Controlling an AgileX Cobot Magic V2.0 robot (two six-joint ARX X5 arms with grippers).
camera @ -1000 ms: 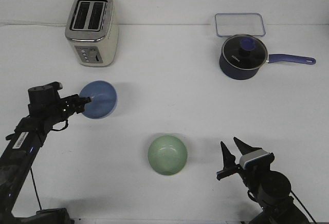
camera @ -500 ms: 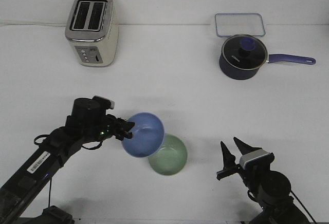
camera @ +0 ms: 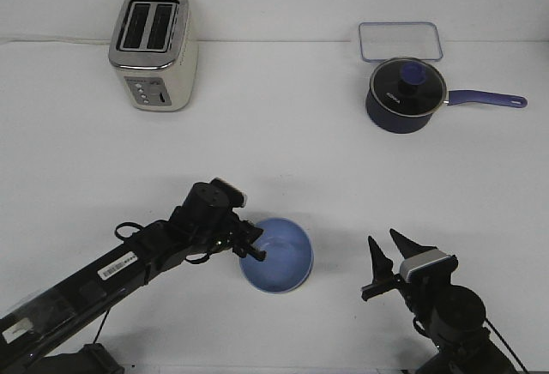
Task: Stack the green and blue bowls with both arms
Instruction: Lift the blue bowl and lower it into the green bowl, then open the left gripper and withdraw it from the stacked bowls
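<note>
The left hand (camera: 250, 248) is in the lower middle of the frame, at the end of a black arm that comes up from the lower left corner, and its fingers are closed on the left rim of the blue bowl (camera: 279, 255). From this hand the bowl extends to the right, with its opening turned up toward the camera, and it appears level or nearly so. No green bowl is visible anywhere on the desk (camera: 283, 142); my judgement is that it sits directly under the blue one and is covered by it, but the picture cannot confirm whether the two bowls are already nested or if the blue one hangs just above. This vertical relation, blue bowl over the hidden green one, is what the next move depends on: the hand probably needs only to let go of the rim and draw back to the left. The right hand (camera: 385, 268) is in the lower right of the frame, well apart from the bowl, holding nothing, with its two pointed fingers spread. The left hand is therefore clearly the nearer one. Far from both hands, the toaster (camera: 153, 49) stands in the upper left, and the dark saucepan (camera: 406, 93) with a clear container (camera: 401, 41) just behind it is in the upper right.
</note>
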